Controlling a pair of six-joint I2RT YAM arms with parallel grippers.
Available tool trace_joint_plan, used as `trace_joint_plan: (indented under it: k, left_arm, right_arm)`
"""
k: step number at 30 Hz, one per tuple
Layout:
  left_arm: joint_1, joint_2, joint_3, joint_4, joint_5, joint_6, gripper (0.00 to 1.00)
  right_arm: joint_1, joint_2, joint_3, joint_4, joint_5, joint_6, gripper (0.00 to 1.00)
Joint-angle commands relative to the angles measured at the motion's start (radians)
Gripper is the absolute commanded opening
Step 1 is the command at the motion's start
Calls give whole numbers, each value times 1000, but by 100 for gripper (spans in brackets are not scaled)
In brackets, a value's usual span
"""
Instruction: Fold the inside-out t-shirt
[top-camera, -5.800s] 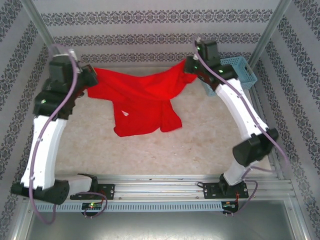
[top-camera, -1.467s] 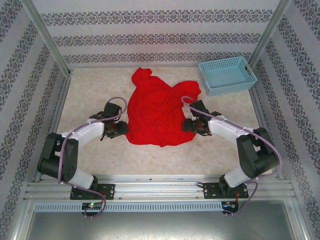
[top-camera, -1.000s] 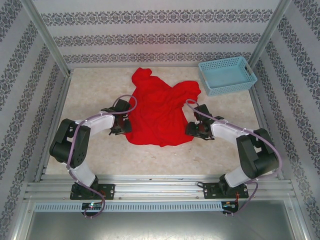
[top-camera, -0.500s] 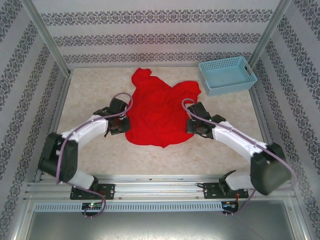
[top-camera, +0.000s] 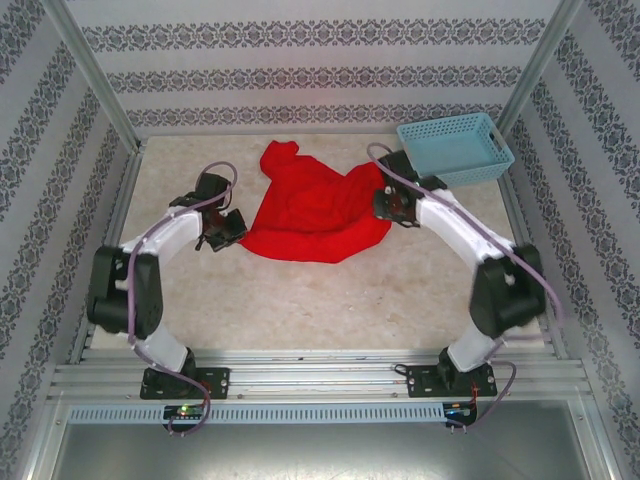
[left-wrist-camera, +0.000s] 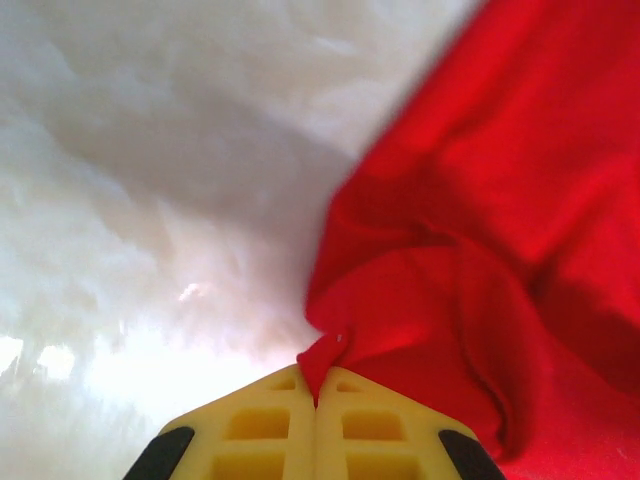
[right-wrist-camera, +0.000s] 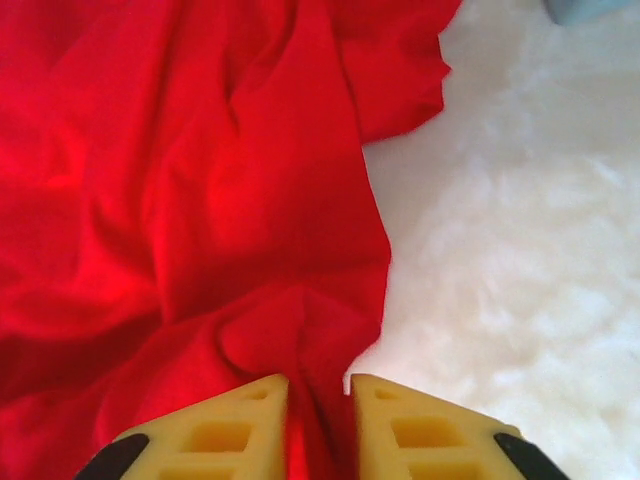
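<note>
No fold has been made: the shirt (top-camera: 310, 210) is seen crumpled on the table (top-camera: 400, 290), its edge pinched by the tightly closed left gripper (left-wrist-camera: 317, 400) and let go by the opening right gripper (right-wrist-camera: 320, 405), so flattening and all folding are left.

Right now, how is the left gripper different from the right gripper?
The left gripper pinches a small tip of the t-shirt with jaws together; the right gripper has let go, with a gap between its jaws. The left gripper is far from the basket; the right gripper is near it. Only the left gripper grips the t-shirt.
</note>
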Motion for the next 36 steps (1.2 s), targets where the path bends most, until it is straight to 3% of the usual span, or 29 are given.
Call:
trace_joint_plan:
  k: [1, 3, 6, 13, 17, 26, 30, 36]
  left_arm:
    - [14, 111, 63, -6, -25, -15, 0]
    - [14, 150, 72, -2, -24, -13, 0]
    - [21, 151, 64, 1, -31, -7, 0]
    - [29, 112, 29, 2, -47, 9, 0]
    - [29, 91, 22, 10, -40, 18, 0]
    - [30, -2, 4, 2, -2, 11, 0]
    - [28, -49, -13, -9, 7, 4, 0]
    - [29, -139, 7, -65, 8, -4, 0]
  right_arm:
    - [-44, 176, 147, -39, -48, -40, 38]
    - [-64, 241, 214, -35, -82, -66, 46]
    - [-88, 227, 209, -18, -121, -86, 49]
    - [-113, -94, -210, 154, -169, -82, 51]
    - [-116, -172, -396, 245, -228, -52, 52]
    - [-81, 3, -334, 274, -279, -15, 55]
    - [-62, 109, -244, 218, -221, -6, 45]
    - [-38, 83, -227, 143, -109, -16, 6]
